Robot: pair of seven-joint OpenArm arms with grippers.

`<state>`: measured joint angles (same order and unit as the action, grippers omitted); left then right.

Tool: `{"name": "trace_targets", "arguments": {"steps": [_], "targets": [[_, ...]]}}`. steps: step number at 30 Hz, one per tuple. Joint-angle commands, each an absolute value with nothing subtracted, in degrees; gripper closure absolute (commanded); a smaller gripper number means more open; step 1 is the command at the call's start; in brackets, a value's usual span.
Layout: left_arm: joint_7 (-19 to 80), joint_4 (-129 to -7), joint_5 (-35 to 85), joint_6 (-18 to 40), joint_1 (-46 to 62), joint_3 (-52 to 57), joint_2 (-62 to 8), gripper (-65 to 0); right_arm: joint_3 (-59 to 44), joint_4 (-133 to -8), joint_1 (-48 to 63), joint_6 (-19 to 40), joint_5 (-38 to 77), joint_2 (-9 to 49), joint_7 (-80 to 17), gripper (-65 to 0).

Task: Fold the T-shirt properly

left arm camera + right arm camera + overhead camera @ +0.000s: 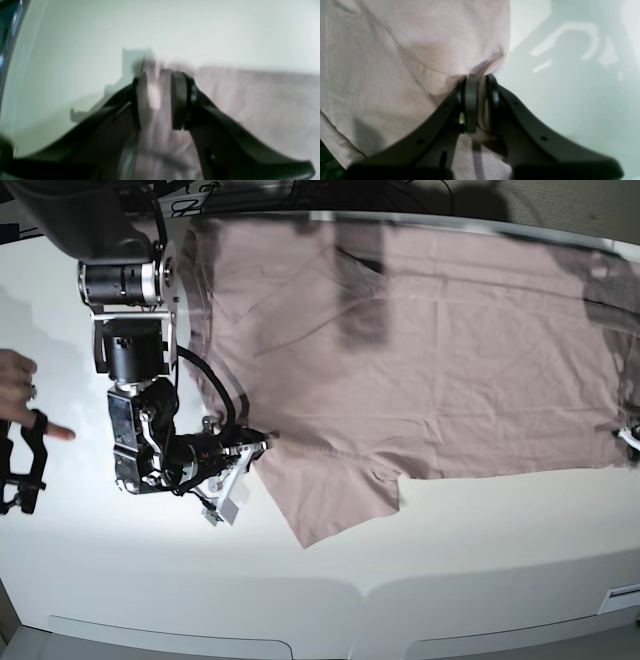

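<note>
The dusty-pink T-shirt (430,360) lies spread flat across the white table (420,580), with one sleeve pointing toward the front. In the base view my right gripper (258,445) is at the shirt's left edge beside that sleeve. Its wrist view shows the right gripper (482,100) shut on a thin fold of the T-shirt (395,62). My left gripper (628,435) barely shows at the shirt's far right edge. In the blurred left wrist view the left gripper (157,100) has its jaws apart, with T-shirt (250,105) cloth lying loosely between them.
A person's hand (20,395) reaches in at the left edge of the base view, above a black hand-held device (22,465). The right arm's body (135,350) stands over the table's left part. Dark cables run along the table's far edge.
</note>
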<state>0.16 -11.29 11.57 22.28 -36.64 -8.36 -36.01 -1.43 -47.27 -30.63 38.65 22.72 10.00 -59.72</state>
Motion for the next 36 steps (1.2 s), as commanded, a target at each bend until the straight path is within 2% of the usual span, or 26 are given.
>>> {"name": "trace_targets", "arguments": {"steps": [1,6,10,12,15,17,21,25,32,36], "targets": [[-0.9,-11.8,12.1,21.3,-37.1,-8.3,-37.6,-16.3,-1.5,-48.3,-32.4,39.0,23.2,10.1,-60.1,-8.5],[-4.7,-11.6,12.1,14.9,-34.2,-8.3,-38.9,-15.8,-1.5,-48.3,-32.4,40.0,29.3,10.2,-62.2,-8.5],[-3.8,-11.6,12.7,15.2,-33.2,-8.3,-39.7,-14.3,-1.5,-48.3,-32.4,40.0,30.9,10.2,-63.0,-8.5],[-1.8,-11.6,15.9,17.9,-33.2,-8.3,-39.7,-14.3,-1.5,-48.3,-32.4,40.0,30.9,10.2,-63.0,-8.5],[-0.3,-11.6,21.3,26.0,-33.4,-8.3,-39.3,-14.3,-1.5,-48.3,-32.4,40.0,30.9,10.2,-63.0,-8.5],[0.8,-11.6,21.7,28.2,-33.4,-8.3,-38.3,-14.3,-1.5,-48.3,-32.4,40.0,30.9,10.3,-63.0,-8.5],[1.6,-11.6,21.1,28.1,-33.4,-8.3,-37.1,-14.4,-1.5,-48.3,-32.4,40.0,30.9,10.4,-63.1,-8.5],[-1.8,-11.6,21.1,25.3,-33.9,-8.3,-38.3,-14.4,-1.5,-48.3,-32.4,40.0,30.9,10.3,-63.1,-8.5],[-2.9,-11.6,21.1,25.1,-34.8,-8.3,-40.4,-14.4,-1.5,-48.3,-32.4,40.0,31.3,10.3,-63.1,-8.5],[-1.7,-11.6,21.2,28.8,-34.8,-8.3,-39.7,-14.4,-1.5,-48.3,-32.4,40.0,32.2,10.3,-63.1,-8.5]]}}
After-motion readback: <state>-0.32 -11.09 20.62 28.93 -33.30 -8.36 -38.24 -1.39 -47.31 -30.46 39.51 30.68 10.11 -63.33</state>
